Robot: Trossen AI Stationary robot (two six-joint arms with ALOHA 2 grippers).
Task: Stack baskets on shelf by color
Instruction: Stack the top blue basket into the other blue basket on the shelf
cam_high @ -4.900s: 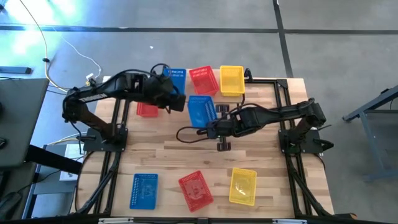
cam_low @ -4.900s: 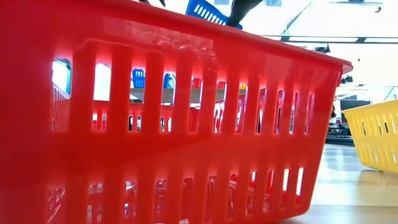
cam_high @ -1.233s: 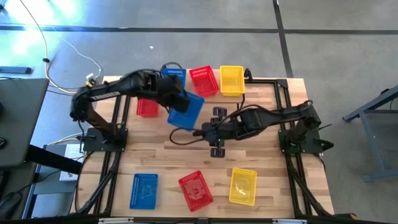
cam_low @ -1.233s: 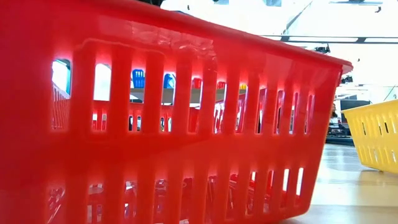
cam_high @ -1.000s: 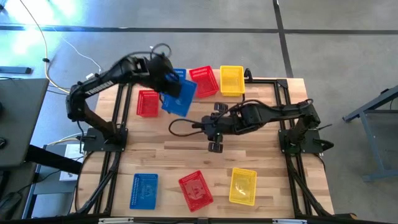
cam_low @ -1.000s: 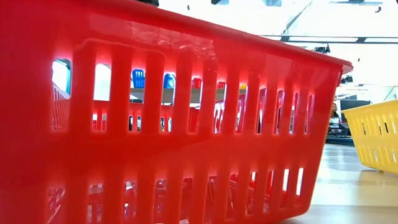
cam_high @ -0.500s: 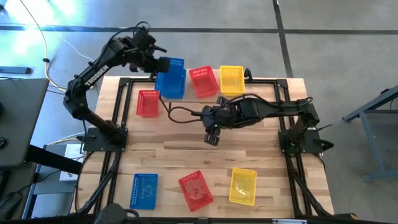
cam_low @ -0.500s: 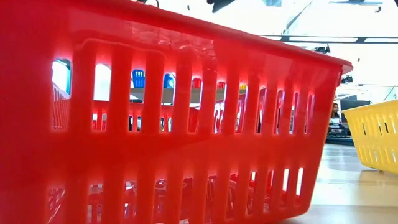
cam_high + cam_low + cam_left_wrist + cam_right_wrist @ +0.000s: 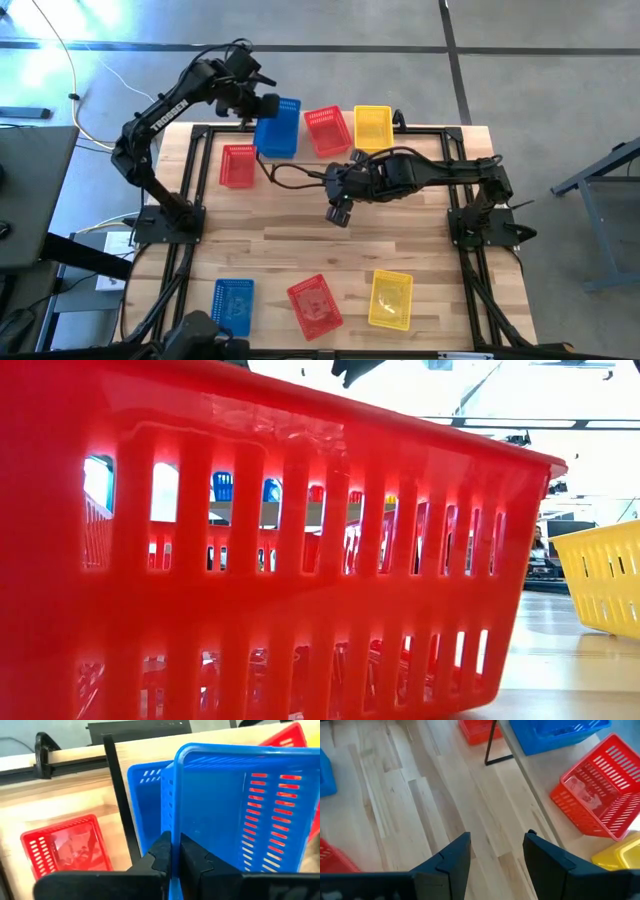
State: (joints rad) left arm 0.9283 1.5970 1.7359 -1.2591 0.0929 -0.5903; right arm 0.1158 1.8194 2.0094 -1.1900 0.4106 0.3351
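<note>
Left gripper [image 9: 171, 851] is clamped on a blue basket's [image 9: 277, 128] rim, over the shelf [image 9: 345, 150] at 12 o'clock. Right gripper [image 9: 495, 851] hangs mid-table, jaws spread, holding nothing.

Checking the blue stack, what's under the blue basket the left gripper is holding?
Under the held blue basket, pinched by the left gripper, another blue basket sits on the shelf. Its floor is mostly covered.

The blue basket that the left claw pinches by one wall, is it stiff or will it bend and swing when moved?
The blue basket probably stays stiff: it keeps its box shape though the left claw pinches only one thin wall. It looks light, being slotted plastic. Held at one edge, it may swing or slip.
</note>
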